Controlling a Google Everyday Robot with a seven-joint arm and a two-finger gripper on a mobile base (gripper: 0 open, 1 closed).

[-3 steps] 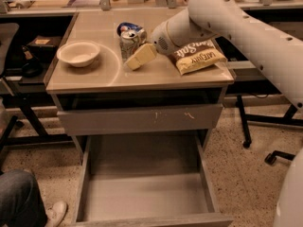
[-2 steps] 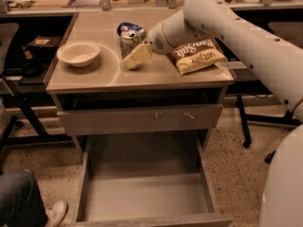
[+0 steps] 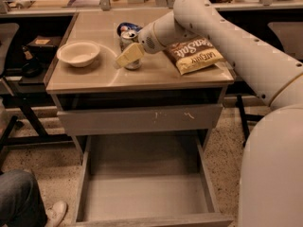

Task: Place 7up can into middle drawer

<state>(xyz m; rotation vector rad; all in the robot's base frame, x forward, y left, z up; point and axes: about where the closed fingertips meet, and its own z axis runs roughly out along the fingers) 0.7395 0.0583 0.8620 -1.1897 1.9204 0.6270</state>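
Moved left since a second ago: the cream two-finger gripper [image 3: 129, 56] now sits right against the small pale silvery soda can, the 7up can [image 3: 129, 38], covering its front. Gripper looks to touch the can; how wide it is open, cannot tell. Can has not moved, upright on the tan countertop [image 3: 99, 77], centre-front, not lifted.

Dark blue can [image 3: 124, 27] lies on its side just behind the 7up can, touching or nearly so. Brown-and-white crinkly chip bag [image 3: 194, 55] lies flat just to the right, under the white arm [image 3: 222, 27]. White round bowl [image 3: 78, 54] is to the left, apart from the can.

Below the top, a grey drawer front with white scratches [image 3: 139, 119] is closed. Under it the middle drawer [image 3: 147, 193], a wide shallow grey box, is pulled fully out, with its plain floor showing. Countertop front edge is free along its whole width.

Bottom left: a person's blue-jeaned leg [image 3: 19, 197] and pale shoe [image 3: 54, 212], beside the drawer's left wall. Robot's white body [image 3: 274, 169] fills the right side.
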